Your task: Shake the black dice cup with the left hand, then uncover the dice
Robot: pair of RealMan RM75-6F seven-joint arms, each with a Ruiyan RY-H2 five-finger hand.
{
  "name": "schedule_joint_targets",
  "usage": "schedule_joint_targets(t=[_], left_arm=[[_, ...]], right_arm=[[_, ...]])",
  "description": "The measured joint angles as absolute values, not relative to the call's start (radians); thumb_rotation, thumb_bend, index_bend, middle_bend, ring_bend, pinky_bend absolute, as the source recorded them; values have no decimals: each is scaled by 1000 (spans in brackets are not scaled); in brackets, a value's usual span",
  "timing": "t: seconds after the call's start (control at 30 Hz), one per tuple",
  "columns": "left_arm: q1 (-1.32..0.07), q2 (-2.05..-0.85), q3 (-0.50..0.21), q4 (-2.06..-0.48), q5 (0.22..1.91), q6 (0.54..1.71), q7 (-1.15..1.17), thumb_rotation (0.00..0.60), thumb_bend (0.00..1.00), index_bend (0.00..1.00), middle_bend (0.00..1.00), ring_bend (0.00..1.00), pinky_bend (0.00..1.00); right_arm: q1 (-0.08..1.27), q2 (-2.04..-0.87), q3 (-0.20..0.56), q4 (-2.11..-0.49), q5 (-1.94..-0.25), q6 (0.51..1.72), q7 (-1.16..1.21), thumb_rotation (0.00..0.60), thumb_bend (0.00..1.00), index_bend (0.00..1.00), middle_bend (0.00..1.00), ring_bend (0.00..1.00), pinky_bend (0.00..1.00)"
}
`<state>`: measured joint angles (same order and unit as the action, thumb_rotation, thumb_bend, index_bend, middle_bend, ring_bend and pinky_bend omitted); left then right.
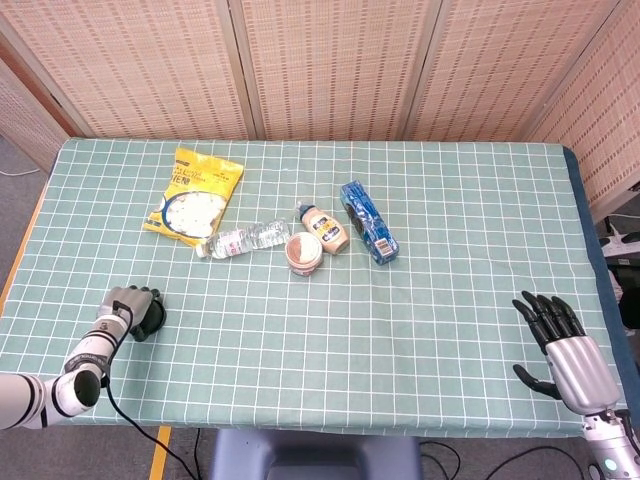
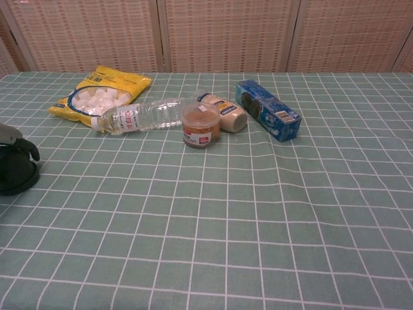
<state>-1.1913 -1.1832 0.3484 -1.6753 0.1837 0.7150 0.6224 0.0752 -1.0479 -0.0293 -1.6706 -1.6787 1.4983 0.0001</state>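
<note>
The black dice cup [image 1: 153, 319] stands mouth-down on the green checked cloth near the table's front left. My left hand [image 1: 128, 303] lies over its top with fingers wrapped around it. In the chest view the cup [image 2: 18, 175] sits at the far left edge, with my left hand [image 2: 11, 136] only partly in frame above it. No dice can be seen; the cup covers whatever is under it. My right hand [image 1: 558, 342] rests at the front right with its fingers spread, holding nothing.
A yellow snack bag [image 1: 194, 193], a water bottle lying flat [image 1: 240, 240], a small jar [image 1: 304, 253], a cream bottle [image 1: 324, 229] and a blue box [image 1: 367, 222] cluster at the table's middle back. The table's left edge is close to the cup.
</note>
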Motion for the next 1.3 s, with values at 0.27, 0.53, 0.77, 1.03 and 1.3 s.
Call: schedule_joint_targets(t=[0.27,0.53,0.77,1.03,1.3], left_arm=[[-1188,-1184,357,-1684,189,730,636,600,356,180,167,189,468],[-1179,-1195,352,-1663,196,724,635,600,358,221,264,309,563],[-1167,-1185,343,-1667,227,718,620,600,383,419,534,539,732],[-1141,-1169,333,-1694,288,756,605,600,398,524,598,606,797],[-1075,-1126,270,-1716,425,759,487,600,414,548,606,626,823]], right_arm=[[75,-1044,-31,-1672,-1684,1501,11,600,152,0,0,0,0],[76,-1044,-31,-1668,-1684,1499,17,600,151,0,0,0,0],[74,-1045,-32,-1669,-1687,1504,15,600,151,0,0,0,0],[74,-1043,-33,-1671,-1689,1504,20,600,152,0,0,0,0],[74,-1040,-32,-1672,-1689,1505,21,600,151,0,0,0,0]])
